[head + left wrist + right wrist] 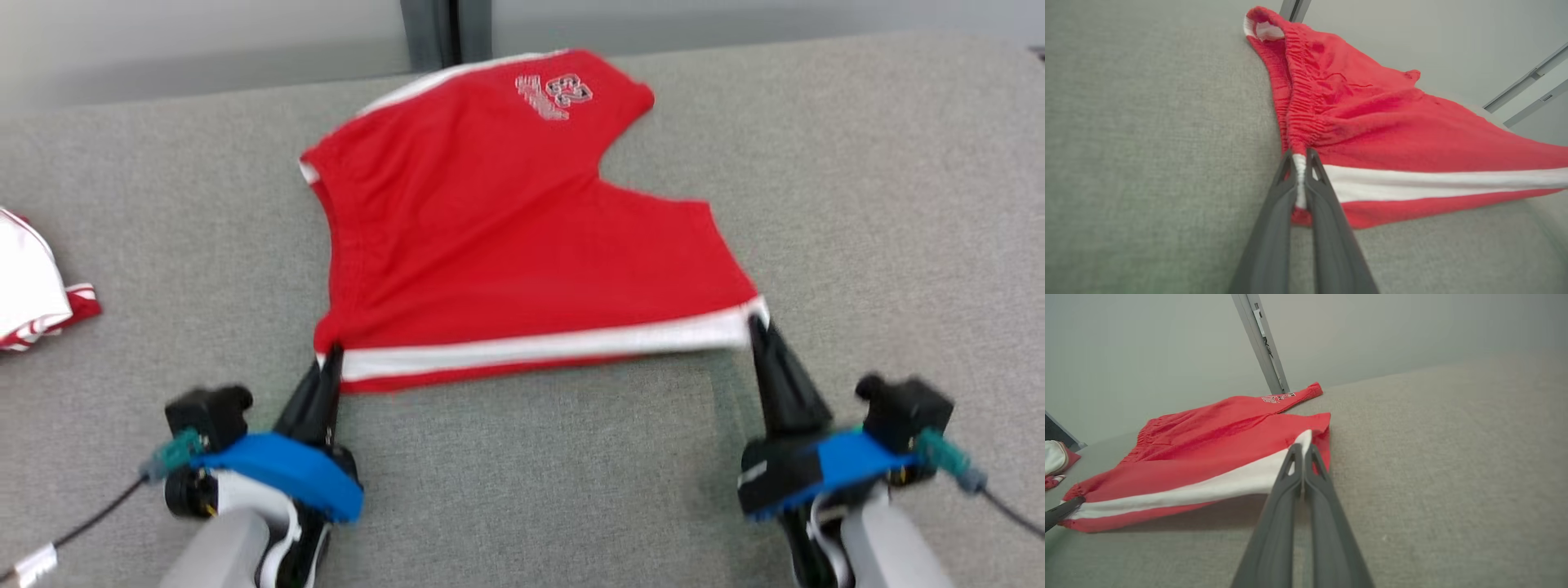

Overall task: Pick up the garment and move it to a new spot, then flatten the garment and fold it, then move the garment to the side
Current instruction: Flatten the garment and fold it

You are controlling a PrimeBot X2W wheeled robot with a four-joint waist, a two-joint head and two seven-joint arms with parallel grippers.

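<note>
1. Head view: soft red shorts point(506, 237) lie spread near the middle of the table's far edge, with a pale stitched logo point(555, 94) on the far leg. A white stripe point(539, 347) runs along their near side. The left fingers point(314, 400) are closed on the near left corner and the right fingers point(780, 384) on the near right corner, with the stripe pulled straight between them. The table point(857, 204) is covered in grey woven fabric. A crumpled white and red cloth point(33, 286) lies at its left edge. Behind the far edge stand a pale wall point(204, 41) and a dark post point(429, 33).
2. Left wrist view: the two dark tapered fingers pinch the stripe's end. It sits just below the gathered, ribbed waistband point(1300, 102).
3. Right wrist view: the fingers are pressed together on the stripe's other end. The near side of the shorts is lifted off the table, with a shadow beneath it.
</note>
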